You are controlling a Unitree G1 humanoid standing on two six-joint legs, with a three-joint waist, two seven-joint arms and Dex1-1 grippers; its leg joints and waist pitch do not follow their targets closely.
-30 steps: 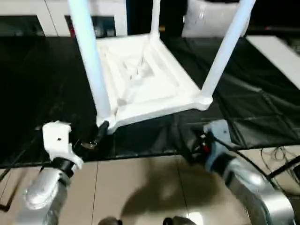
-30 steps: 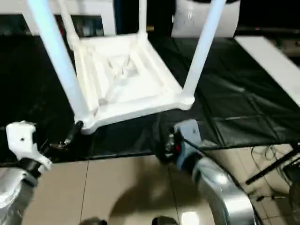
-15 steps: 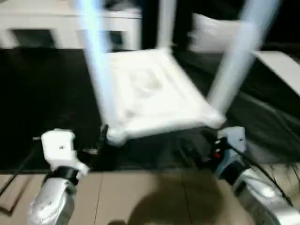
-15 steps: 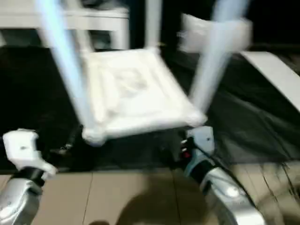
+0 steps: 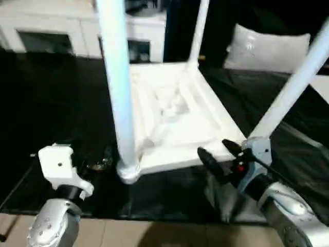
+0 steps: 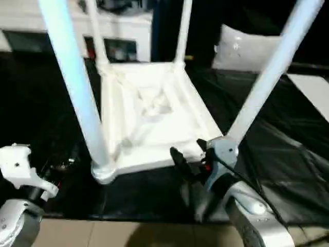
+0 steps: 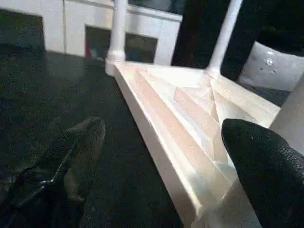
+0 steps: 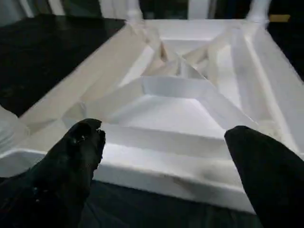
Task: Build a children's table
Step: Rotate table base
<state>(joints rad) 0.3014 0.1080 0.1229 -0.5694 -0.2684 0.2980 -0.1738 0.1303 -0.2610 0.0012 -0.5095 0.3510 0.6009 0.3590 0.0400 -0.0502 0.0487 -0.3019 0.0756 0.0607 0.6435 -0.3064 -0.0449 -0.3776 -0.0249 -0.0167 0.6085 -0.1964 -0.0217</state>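
Observation:
The children's table (image 5: 175, 110) lies upside down on a black cloth, its ribbed underside facing up. White legs stand up from its corners: the near-left leg (image 5: 117, 87), the near-right leg (image 5: 293, 87) and the far legs (image 6: 182, 31). My left gripper (image 7: 161, 137) is open at the near-left corner, one finger (image 7: 71, 156) over the cloth and the other beside the leg's base. My right gripper (image 5: 218, 153) is open in front of the table's near edge by the near-right corner, its fingers (image 8: 80, 147) spread before the rim. Neither holds anything.
The black cloth (image 5: 51, 103) covers a worktable under the children's table, with beige floor tiles (image 5: 154, 234) nearer me. A white cabinet (image 5: 46, 25) stands at the back left. A pale cushion (image 5: 267, 49) lies at the back right, and a white board (image 6: 313, 87) lies at the right edge.
The camera has shifted, so the whole picture has moved. My right gripper has come forward to the table's near edge by the right corner. Both grippers stay open.

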